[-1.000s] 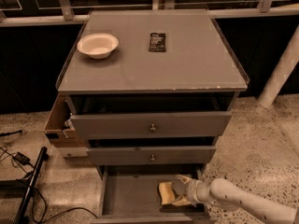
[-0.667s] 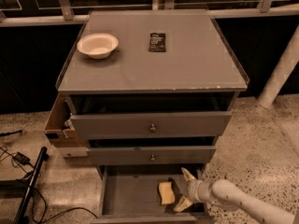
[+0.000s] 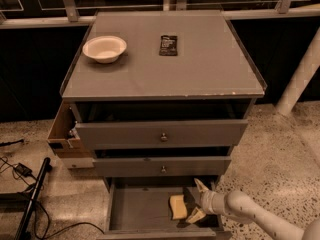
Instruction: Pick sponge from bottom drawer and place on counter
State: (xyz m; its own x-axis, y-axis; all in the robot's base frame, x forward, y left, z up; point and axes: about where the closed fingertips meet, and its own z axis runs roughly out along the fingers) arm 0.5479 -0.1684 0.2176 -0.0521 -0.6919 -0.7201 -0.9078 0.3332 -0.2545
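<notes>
The pale yellow sponge (image 3: 177,206) lies flat on the floor of the open bottom drawer (image 3: 140,208), right of its middle. My gripper (image 3: 198,200) reaches into the drawer from the right on a white arm. It is open, with one fingertip (image 3: 201,185) above and behind the sponge and the other low at the sponge's right side. The sponge sits just left of the gap between the fingers and is not gripped. The grey counter (image 3: 165,76) tops the cabinet above.
A white bowl (image 3: 104,48) and a black packet (image 3: 168,45) sit on the far half of the counter. The two knobbed drawers above are slightly open. A cardboard box (image 3: 62,131) hangs at the cabinet's left. Cables (image 3: 20,171) lie on the floor left, and a white post (image 3: 300,74) stands at the right.
The gripper's fingers have stayed open at the sponge. The sponge has stayed on the drawer floor, and the arm has shifted only slightly.
</notes>
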